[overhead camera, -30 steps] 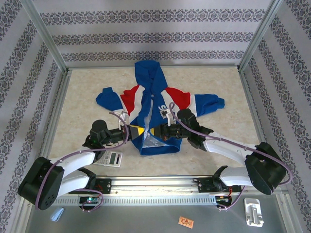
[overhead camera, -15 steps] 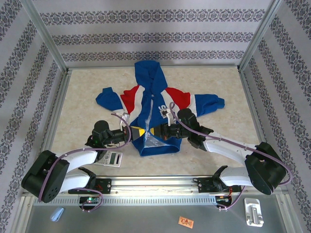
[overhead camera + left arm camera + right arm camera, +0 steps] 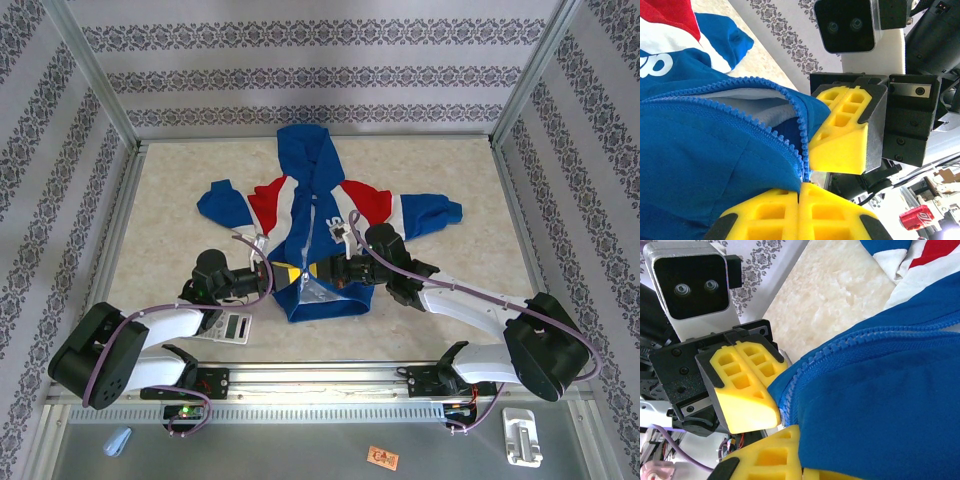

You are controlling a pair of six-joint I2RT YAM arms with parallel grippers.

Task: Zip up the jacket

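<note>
Left arm's back end has swung inward a bit since a second ago, both grippers parked where they were.
Left gripper [image 3: 283, 271] is clamped tight on the jacket [image 3: 318, 190] hem at one zipper edge. Right gripper [image 3: 322, 268] is pinched closed on the other edge just beside it. Jacket lies flat mid-table [image 3: 450, 290], zipper apart at the bottom.

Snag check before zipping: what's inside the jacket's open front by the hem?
Pale grey lining shows between the jacket's unzipped teeth. Anything deeper inside is covered by the blue fabric.
</note>
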